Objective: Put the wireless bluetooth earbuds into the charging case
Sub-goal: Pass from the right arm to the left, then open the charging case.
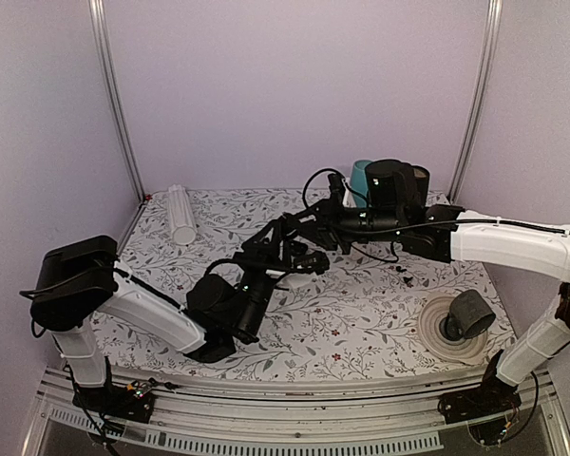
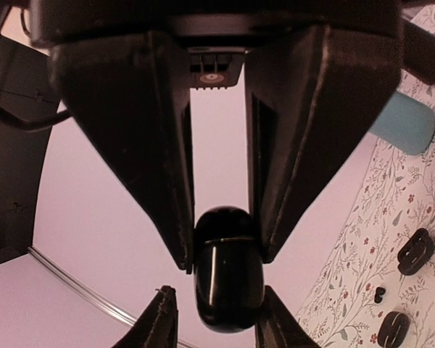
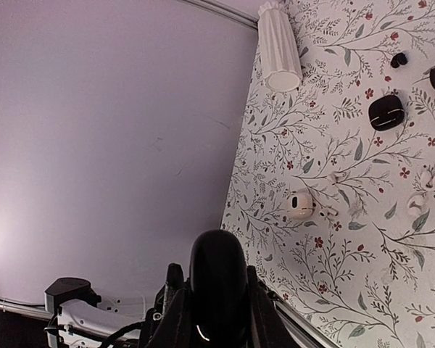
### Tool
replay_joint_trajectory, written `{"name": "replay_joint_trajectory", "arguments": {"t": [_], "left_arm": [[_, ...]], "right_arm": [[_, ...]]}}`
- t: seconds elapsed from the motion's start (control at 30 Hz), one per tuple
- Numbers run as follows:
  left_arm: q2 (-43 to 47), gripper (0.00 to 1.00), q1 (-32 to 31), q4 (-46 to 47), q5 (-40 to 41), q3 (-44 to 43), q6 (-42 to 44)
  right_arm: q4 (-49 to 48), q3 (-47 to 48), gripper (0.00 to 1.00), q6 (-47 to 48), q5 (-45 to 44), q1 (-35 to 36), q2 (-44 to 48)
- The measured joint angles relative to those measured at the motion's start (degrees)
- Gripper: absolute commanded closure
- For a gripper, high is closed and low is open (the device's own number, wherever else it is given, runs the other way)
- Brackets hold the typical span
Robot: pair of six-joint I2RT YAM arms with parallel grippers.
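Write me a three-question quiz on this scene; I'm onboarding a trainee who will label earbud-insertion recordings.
1. True or false: the left gripper is empty.
2. The white ribbed cylinder lies: A) at the near edge; B) at the back left; C) at the front right corner.
3. Fill in: the small glossy rounded case lying on the floral table cover, close to the white earbuds, is ___ in colour.
Key: 1 false, it clamps a glossy black pebble-shaped case; 2 B; 3 white.
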State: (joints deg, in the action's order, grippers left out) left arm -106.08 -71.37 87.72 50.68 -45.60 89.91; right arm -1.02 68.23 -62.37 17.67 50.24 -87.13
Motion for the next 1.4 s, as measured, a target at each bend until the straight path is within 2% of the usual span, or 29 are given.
{"name": "replay_joint_trajectory", "arguments": {"t": [0.07, 0.13, 0.3, 0.43, 0.6, 0.7, 0.77, 0.87, 1.0, 1.1, 1.2, 1.33, 1.4], "left_arm": [[-0.07, 0.69, 0.00, 0.00, -0.09, 0.00, 0.07], [-0.07, 0.71, 0.00, 0.00, -0.13, -0.02, -0.11], [-0.07, 0.66, -0.02, 0.00, -0.22, -0.13, -0.76], [-0.07, 0.67, -0.02, 0.02, -0.28, -0.70, -1.68], [-0.07, 0.77, -0.02, -0.02, -0.20, -1.22, -3.32], [-0.07, 0.89, -0.02, -0.39, -0.17, -1.22, -3.76], [-0.07, 0.99, -0.02, -0.98, -0.15, -1.27, -4.22], [-0.07, 1.00, -0.02, -2.16, -0.04, -1.31, -5.77], [0.98, 1.00, 0.02, -5.38, -0.22, -1.57, -11.96], [3.98, 1.00, 0.02, -11.37, -0.68, -1.62, -18.75], [9.35, 1.00, 0.33, -22.05, -2.49, -1.70, -30.29], [17.42, 1.00, 1.64, -38.10, -8.55, -2.62, -47.87], [20.74, 1.00, 3.13, -44.87, -13.49, -3.06, -56.85]], "right_arm": [[-0.17, -0.04, 0.97, -0.09, 0.11, 0.00, -0.02], [-0.66, -0.04, 0.97, -0.39, 0.31, 0.00, -0.04], [-0.98, -0.04, 0.97, -0.66, 0.48, 0.00, -0.04], [-1.22, -0.04, 0.97, -0.66, 0.68, -0.02, -0.04], [-2.19, -0.11, 0.96, -0.74, 0.90, 0.00, -0.04], [-2.51, -0.42, 0.94, -1.14, 0.83, 0.00, -0.04], [-2.51, -0.55, 0.84, -1.33, 0.83, -0.02, -0.04], [-2.58, -0.92, 0.60, -1.16, 0.63, -0.07, 0.00], [-3.04, -2.45, 0.37, 1.03, -0.09, -0.04, 0.39], [-2.71, -3.34, 0.26, 3.06, -1.20, -0.02, 1.57], [-2.51, -4.02, 0.18, 6.67, -3.39, -0.02, 4.07], [-3.52, -6.32, 0.06, 12.07, -6.99, -0.07, 9.27], [-5.31, -7.98, 0.05, 15.23, -8.24, -0.07, 12.02]]}}
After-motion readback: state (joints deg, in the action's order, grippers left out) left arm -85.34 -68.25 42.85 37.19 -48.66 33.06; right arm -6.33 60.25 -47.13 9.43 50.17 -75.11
